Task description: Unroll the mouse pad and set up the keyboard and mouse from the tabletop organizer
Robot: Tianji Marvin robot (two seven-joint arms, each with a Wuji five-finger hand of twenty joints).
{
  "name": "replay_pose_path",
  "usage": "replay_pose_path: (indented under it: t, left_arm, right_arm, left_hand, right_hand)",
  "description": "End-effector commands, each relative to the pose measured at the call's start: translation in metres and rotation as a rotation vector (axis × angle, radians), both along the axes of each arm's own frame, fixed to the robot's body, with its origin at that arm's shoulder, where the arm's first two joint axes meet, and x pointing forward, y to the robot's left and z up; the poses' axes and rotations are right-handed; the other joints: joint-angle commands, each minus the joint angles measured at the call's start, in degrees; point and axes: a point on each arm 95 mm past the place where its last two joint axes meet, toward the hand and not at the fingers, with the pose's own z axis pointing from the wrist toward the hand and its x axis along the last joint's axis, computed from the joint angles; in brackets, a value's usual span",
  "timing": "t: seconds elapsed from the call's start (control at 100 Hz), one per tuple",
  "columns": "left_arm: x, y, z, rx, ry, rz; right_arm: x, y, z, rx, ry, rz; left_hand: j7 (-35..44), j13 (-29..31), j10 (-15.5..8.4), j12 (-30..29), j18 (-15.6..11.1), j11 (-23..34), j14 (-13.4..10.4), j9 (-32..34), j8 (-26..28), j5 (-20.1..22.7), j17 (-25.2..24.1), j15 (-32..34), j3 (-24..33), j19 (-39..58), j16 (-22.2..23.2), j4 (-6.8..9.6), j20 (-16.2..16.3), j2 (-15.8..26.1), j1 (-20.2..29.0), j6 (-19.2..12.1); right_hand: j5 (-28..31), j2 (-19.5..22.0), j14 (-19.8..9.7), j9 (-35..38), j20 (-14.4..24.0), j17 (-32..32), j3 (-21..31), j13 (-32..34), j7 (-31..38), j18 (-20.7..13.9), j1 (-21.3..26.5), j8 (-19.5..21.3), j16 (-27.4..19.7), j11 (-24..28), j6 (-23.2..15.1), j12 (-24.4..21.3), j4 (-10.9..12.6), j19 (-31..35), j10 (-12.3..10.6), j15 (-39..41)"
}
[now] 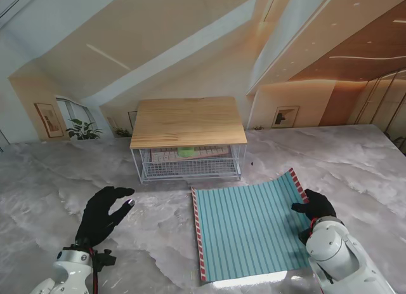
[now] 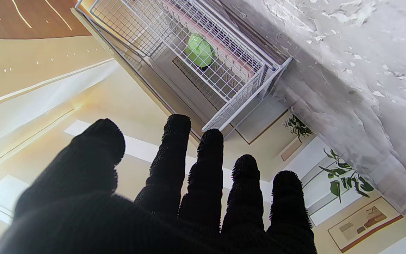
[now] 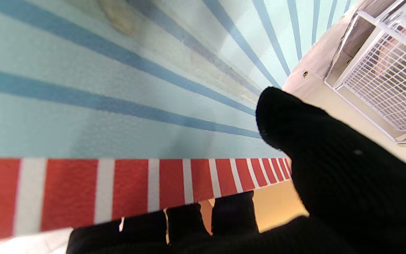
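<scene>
Toward the table's right edge, the mouse pad lies unrolled, its right side still curling up, stripes and long axis running from near me toward the far edge. My right hand is opening around its red-striped right border, thumb above, fingers beneath. My left hand hovers empty, fingers spread. At the far edge, the organizer holds the green mouse on the keyboard.

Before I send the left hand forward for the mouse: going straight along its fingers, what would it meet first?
Probably the wire basket of the organizer, near its corner; the left hand looks unobstructed until there, though depth is unclear.
</scene>
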Motion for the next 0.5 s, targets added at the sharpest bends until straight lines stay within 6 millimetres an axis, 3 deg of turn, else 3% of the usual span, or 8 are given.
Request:
replay_pose_path:
  t: [0.0, 0.05, 0.14, 0.26, 0.33, 0.35, 0.38, 0.49]
  left_arm:
    - [-0.002, -0.003, -0.002, -0.01, 0.01, -0.017]
    - [-0.002, -0.003, -0.002, -0.01, 0.01, -0.017]
    - [-0.002, -0.003, -0.002, -0.01, 0.007, -0.017]
    - [-0.003, -0.002, -0.002, -0.012, 0.003, -0.014]
    - [-0.004, -0.001, -0.003, -0.012, 0.001, -0.012]
    - [-0.004, -0.001, -0.003, -0.012, 0.0, -0.011]
    - [-0.004, -0.001, -0.003, -0.012, 0.0, -0.011]
    - [-0.005, 0.0, -0.003, -0.015, -0.003, -0.01]
  right_arm:
    - [-0.004, 0.008, -0.002, -0.007, -0.006, 0.029]
    - [-0.006, 0.008, 0.0, -0.03, -0.016, 0.037]
    - [-0.007, 0.009, 0.002, -0.066, -0.045, 0.05]
    - [-0.008, 0.009, 0.007, -0.105, -0.068, 0.062]
    - [-0.009, 0.009, 0.01, -0.135, -0.095, 0.066]
    - [-0.009, 0.009, 0.011, -0.143, -0.104, 0.067]
    - [-0.009, 0.009, 0.012, -0.155, -0.117, 0.071]
    - [-0.009, 0.012, 0.018, -0.181, -0.162, 0.091]
  left_hand:
    - [-0.9, -1.9, -0.5, -0.7, -1.2, -0.4, -1.2, -1.1, -0.5, -0.4, -0.4, -0.5, -1.0, -0.8, 0.3, 1.15, -0.1, 0.2, 0.2, -0.2]
    - [-0.9, -1.9, -0.6, -0.7, -1.2, -0.4, -1.2, -1.1, -0.5, -0.4, -0.4, -0.6, -1.0, -0.9, 0.2, 1.14, -0.1, 0.3, 0.2, -0.2]
    - [-1.0, -1.9, -0.6, -0.7, -1.2, -0.4, -1.2, -1.1, -0.5, -0.4, -0.4, -0.6, -1.0, -0.9, 0.2, 1.13, -0.1, 0.3, 0.2, -0.3]
    - [-1.0, -1.9, -0.7, -0.6, -1.2, -0.4, -1.2, -1.1, -0.5, -0.4, -0.4, -0.6, -1.1, -0.9, 0.2, 1.14, 0.0, 0.3, 0.2, -0.3]
    - [-1.0, -1.8, -0.6, -0.6, -1.2, -0.4, -1.2, -1.0, -0.5, -0.3, -0.4, -0.6, -1.1, -0.9, 0.2, 1.13, 0.0, 0.3, 0.1, -0.3]
    - [-1.0, -1.9, -0.7, -0.6, -1.2, -0.4, -1.2, -1.0, -0.5, -0.4, -0.4, -0.6, -1.1, -0.9, 0.2, 1.13, 0.0, 0.4, 0.1, -0.4]
    - [-1.0, -1.9, -0.5, -0.6, -1.2, -0.4, -1.2, -1.0, -0.5, -0.3, -0.4, -0.6, -1.1, -1.0, 0.2, 1.14, 0.0, 0.3, 0.2, -0.2]
    - [-1.0, -1.9, -0.6, -0.6, -1.2, -0.4, -1.2, -1.0, -0.5, -0.3, -0.4, -0.6, -1.1, -1.0, 0.2, 1.14, 0.1, 0.3, 0.2, -0.2]
  right_hand:
    - [-4.0, -0.4, -1.5, -5.2, 0.8, -5.4, -1.3, -5.1, -2.0, -0.3, -1.7, -0.2, -2.1, -1.4, -2.4, -0.9, -1.0, -2.7, -2.9, -4.3]
    - [-6.6, -0.8, -2.5, -8.7, 0.3, -9.4, -1.5, -8.7, -2.6, -1.0, -1.8, -0.8, -3.2, -2.9, -3.1, -1.8, -1.1, -5.2, -4.4, -6.8]
    - [-9.9, -1.6, -4.8, -8.5, -1.4, -16.6, -1.3, -15.3, -2.5, -3.9, -1.8, -2.4, -5.9, -12.4, -3.9, -6.3, -1.5, -11.8, -7.2, -11.1]
    - [-13.4, -1.7, -8.1, -8.0, -8.7, -19.1, -1.9, -17.3, -3.2, -6.3, -2.1, -4.6, -13.5, -24.6, -4.9, -10.5, -2.1, -35.1, -10.1, -25.8]
    - [-15.3, -1.9, -9.1, -7.9, -7.1, -20.7, -2.0, -17.2, -3.8, -7.2, -2.3, -5.7, -16.6, -28.5, -5.3, -11.9, -2.2, -44.4, -10.8, -32.4]
    - [-15.9, -1.8, -9.3, -7.9, -2.3, -20.5, -2.1, -17.2, -3.6, -7.4, -2.4, -6.6, -16.8, -29.7, -5.4, -12.1, -2.3, -49.1, -11.0, -34.0]
    - [-16.5, -1.7, -9.6, -7.9, -0.6, -20.9, -2.2, -17.3, -3.7, -7.6, -2.5, -7.0, -17.2, -30.7, -5.5, -12.5, -2.3, -51.6, -11.3, -35.6]
    - [-18.0, -1.6, -10.3, -8.2, -0.9, -20.5, -2.5, -17.9, -4.1, -7.9, -2.7, -7.8, -17.5, -33.2, -5.7, -13.6, -2.2, -56.2, -11.7, -39.4]
